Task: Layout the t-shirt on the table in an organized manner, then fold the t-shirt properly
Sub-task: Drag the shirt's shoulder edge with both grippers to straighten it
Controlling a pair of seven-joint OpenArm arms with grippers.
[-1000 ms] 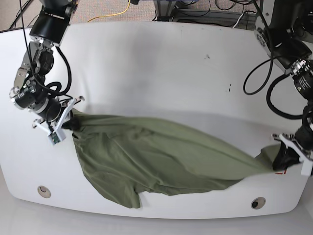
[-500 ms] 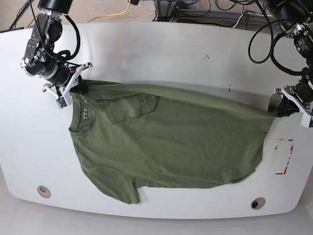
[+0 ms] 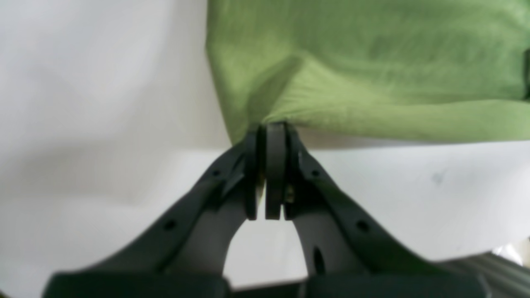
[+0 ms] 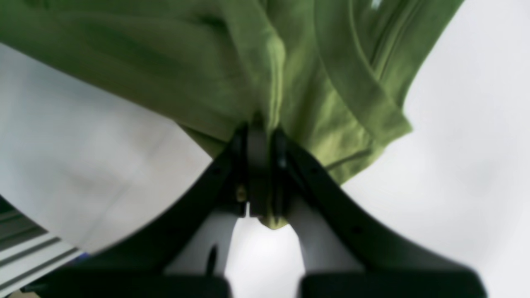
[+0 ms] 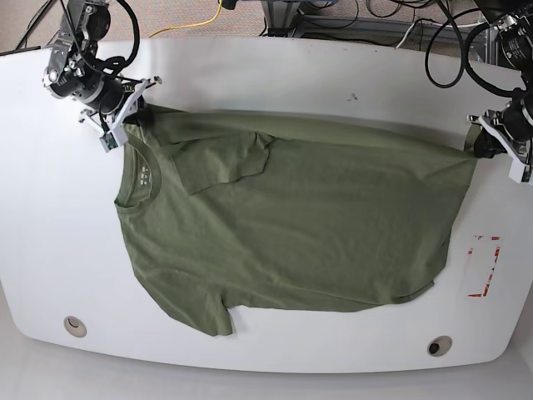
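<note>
I have both tools, left tool (image 5: 485,147) and right tool (image 5: 132,114), clamped on the t-shirt (image 5: 291,225), stretched across the desk (image 5: 250,75); overpulling could probably slip the blurred hem grip.

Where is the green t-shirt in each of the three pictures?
Base view: the t-shirt lies spread over the middle of the table, its top edge stretched between both grippers.
Left wrist view: it fills the upper right, pinched at its lower edge by the left gripper.
Right wrist view: it hangs across the top, clamped by the right gripper.
Shared landmark: the white table.
</note>
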